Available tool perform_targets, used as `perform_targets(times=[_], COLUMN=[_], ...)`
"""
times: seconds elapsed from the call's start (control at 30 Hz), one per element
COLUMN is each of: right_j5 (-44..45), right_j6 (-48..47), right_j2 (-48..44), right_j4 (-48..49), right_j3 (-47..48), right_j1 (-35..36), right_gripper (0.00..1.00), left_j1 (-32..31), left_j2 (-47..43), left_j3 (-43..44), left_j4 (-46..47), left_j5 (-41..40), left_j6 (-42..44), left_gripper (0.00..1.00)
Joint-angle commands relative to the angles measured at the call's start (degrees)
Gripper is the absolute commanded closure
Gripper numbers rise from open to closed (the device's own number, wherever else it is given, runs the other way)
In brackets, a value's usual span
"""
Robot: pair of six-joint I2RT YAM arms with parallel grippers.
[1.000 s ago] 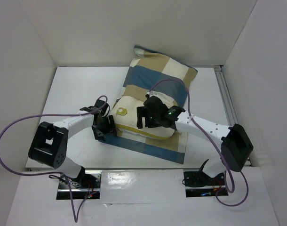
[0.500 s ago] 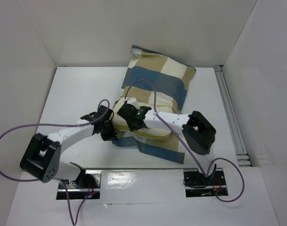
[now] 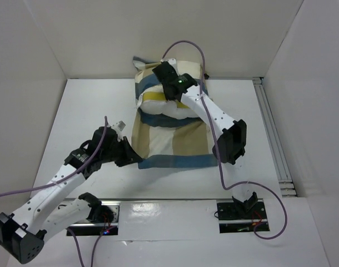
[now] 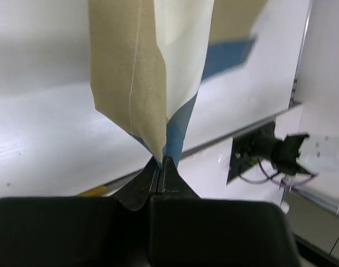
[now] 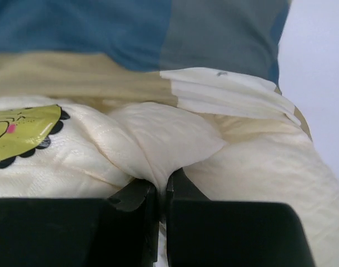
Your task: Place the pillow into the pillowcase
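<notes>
Against the flat checked pillowcase (image 3: 172, 139), puffy cream pillow (image 3: 164, 108) (quilted)

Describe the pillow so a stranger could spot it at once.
Look to the far end of the white table, near the back wall. There the pillow lies among the checked pillowcase, pinched by the right tool. It is puffy cream with a yellow band and a printed cartoon face, unlike the blue-and-tan cloth around it.
</notes>
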Motion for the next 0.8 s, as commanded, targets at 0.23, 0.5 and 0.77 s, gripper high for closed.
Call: perform_targets(times=[0.23,0.5,0.77], right_j5=[-3.72,-5.11,-13.02], right_j6=[0.14,-2.76,0.74], right_j2=[9.98,-2.64,-18.47], right_j4=[13.91,17.33,30.68], right_j3=[-11.96,-3.69,-41.71], right_j1=[1.91,-1.52,3.58], right_gripper=[1.0,1.0,0.92], left_j1=[-2.36,-3.59,-3.59], left_j2=[-7.45,-7.37,-1.58], left_j3=[9.43,25.59,26.24], left_j4=[-11.12,-13.75,-13.92], left_j5=[16.79,17.77,18.92], left_j6=[1.43,1.24,7.65], left_gripper=[1.0,1.0,0.82])
